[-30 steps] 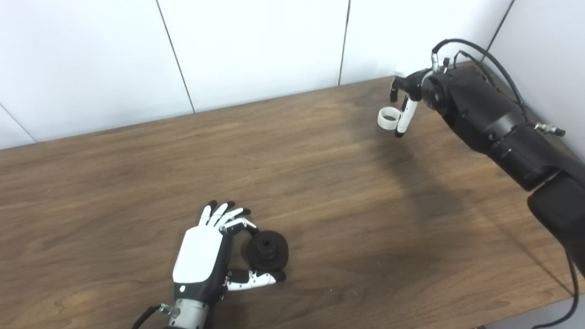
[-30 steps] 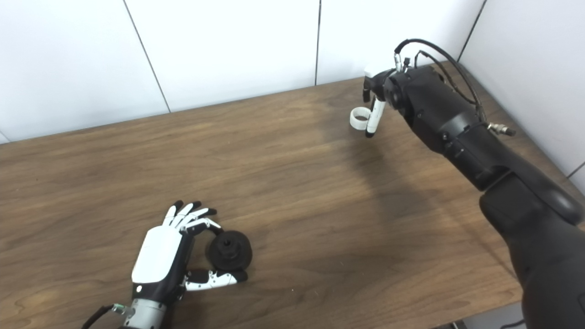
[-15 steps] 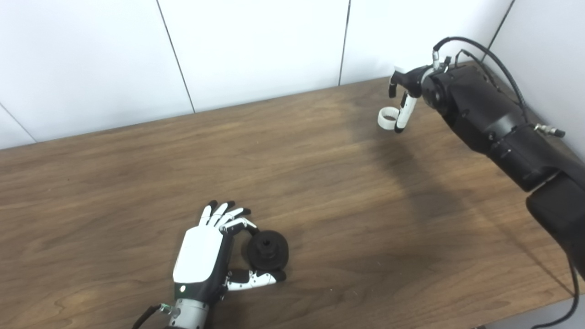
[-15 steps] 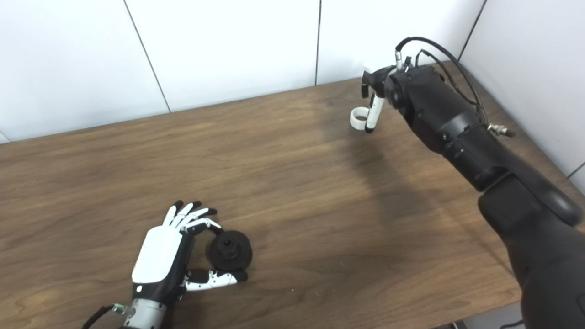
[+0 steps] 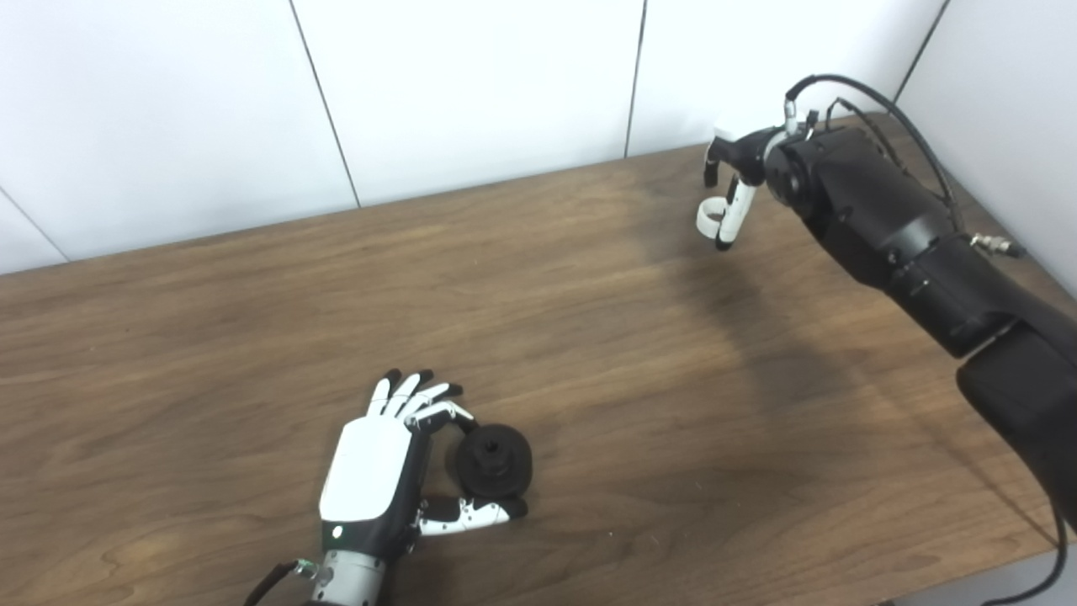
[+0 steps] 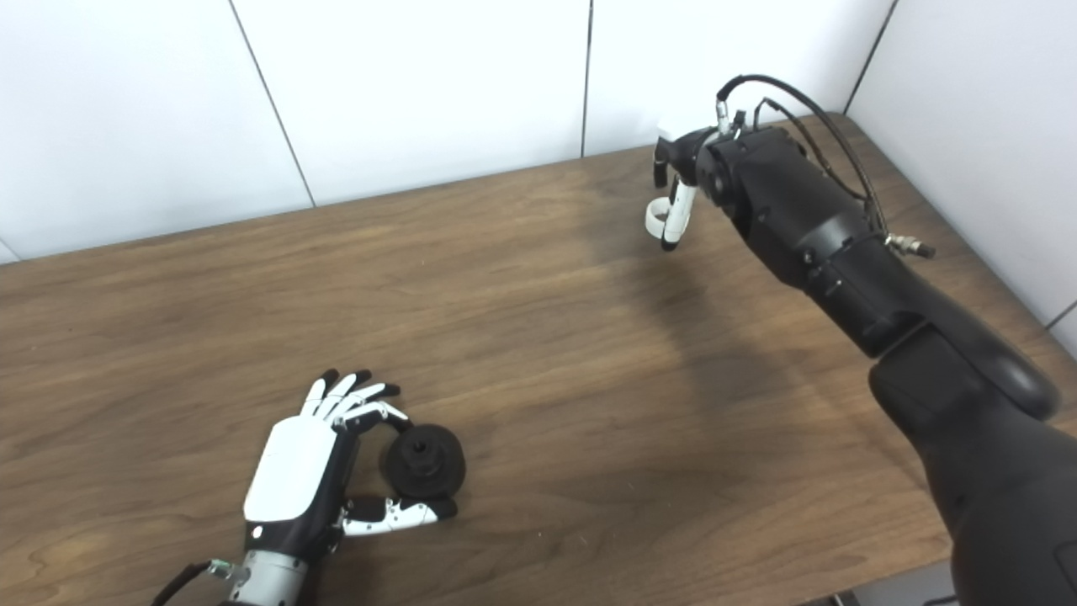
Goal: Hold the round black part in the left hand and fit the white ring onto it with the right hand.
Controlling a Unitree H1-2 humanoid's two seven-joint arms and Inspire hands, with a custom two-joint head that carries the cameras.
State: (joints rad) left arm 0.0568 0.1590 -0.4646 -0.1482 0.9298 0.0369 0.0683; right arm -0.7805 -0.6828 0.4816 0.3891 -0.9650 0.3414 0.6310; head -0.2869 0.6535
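White ring (image 5: 711, 215), black round part (image 5: 494, 460), white-and-black left hand (image 5: 379, 471), brown woodgrain table (image 5: 589, 353).

The round black part (image 5: 494, 460) sat on the near side of the brown table, with a hole in its middle facing up. The white ring (image 5: 711, 216) was small and thin. It was far away, lying flat on the table.

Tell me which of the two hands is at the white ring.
The right hand, far along the table near the wall, is at the white ring. The left hand, near the front edge, is at the round black part.
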